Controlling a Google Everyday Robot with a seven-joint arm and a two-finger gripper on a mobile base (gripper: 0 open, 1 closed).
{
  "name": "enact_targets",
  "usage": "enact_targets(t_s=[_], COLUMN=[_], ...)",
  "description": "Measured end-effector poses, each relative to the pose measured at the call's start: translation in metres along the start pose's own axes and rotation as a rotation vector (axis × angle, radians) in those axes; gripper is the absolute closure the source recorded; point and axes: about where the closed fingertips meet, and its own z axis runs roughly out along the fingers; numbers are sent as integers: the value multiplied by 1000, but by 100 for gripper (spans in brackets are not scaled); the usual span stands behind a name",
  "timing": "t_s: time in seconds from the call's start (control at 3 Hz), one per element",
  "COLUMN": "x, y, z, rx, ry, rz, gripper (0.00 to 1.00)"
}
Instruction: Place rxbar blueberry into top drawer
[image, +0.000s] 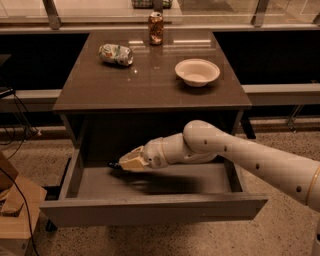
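Grey-brown cabinet (150, 85) centre frame. One top drawer (150, 212) pulled open, lower centre. White arm (260, 160) reaches in from right. On cabinet top: one pale bowl (197, 71) right; two cans, crushed can (116, 54) lying left, upright can (156, 28) at back, labels unreadable. Gripper (122, 163) inside drawer's left half, pinching rxbar blueberry (114, 164); only dark end shows at tip.

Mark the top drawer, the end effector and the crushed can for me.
top drawer (150, 212): camera view, middle of its front panel.
end effector (125, 163): camera view, its tip, inside the drawer, towards the left.
crushed can (116, 54): camera view, middle of its dented body.
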Motion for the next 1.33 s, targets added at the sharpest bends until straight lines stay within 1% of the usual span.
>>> enact_targets(t_s=[0.33,0.67,1.33], x=[20,27,27], y=[0,-2,0], z=[4,2,5], rx=[19,32,26], ry=[-1,58,58], rz=[60,103,106], gripper=[100,81,36])
